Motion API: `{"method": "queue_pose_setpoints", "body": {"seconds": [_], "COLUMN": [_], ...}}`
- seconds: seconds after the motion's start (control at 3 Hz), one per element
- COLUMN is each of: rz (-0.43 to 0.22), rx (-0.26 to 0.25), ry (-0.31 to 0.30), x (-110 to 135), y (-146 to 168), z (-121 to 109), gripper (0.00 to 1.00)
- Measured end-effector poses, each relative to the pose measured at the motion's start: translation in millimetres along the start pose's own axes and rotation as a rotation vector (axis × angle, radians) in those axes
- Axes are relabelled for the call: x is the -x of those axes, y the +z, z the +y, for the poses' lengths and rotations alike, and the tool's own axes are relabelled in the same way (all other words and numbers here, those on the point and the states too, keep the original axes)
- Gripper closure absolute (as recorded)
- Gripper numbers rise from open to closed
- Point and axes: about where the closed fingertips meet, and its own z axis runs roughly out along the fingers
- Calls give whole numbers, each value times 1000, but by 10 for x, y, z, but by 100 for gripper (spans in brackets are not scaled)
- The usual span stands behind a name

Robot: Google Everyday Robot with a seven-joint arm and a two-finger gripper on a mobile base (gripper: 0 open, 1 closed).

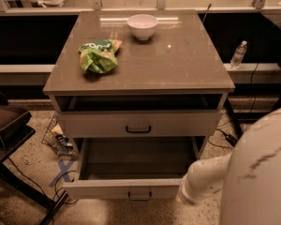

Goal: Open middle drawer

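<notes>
The middle drawer (107, 189) is pulled far out of the grey-beige cabinet. Its inside (136, 158) shows empty, and its small dark bar handle (140, 196) sits at the centre of the front. My white arm (203, 179) reaches in from the lower right. My gripper (181, 199) is at the end of the arm, right beside the drawer front's right corner and low near the floor. Nothing is seen in its hold.
The drawer above (138, 124), with a dark handle, sits under a dark gap. On the cabinet top (178, 64) are a white bowl (142, 26) and a green chip bag (99, 55). A water bottle (238, 55) stands at the right. A dark stand (7, 125) and cables are at the left.
</notes>
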Motion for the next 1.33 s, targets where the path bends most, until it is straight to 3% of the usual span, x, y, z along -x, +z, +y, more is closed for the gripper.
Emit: {"method": "queue_pose_setpoints", "body": {"seconds": [0.33, 0.67, 1.0, 1.33], "rz": [87, 68, -13, -80], "rx": [14, -7, -63, -88], "ry": [128, 105, -11, -70], "x": [-463, -350, -79, 19], "y": [-227, -248, -349, -420], "z": [515, 353, -115, -472], "gripper": [100, 100, 100, 100]}}
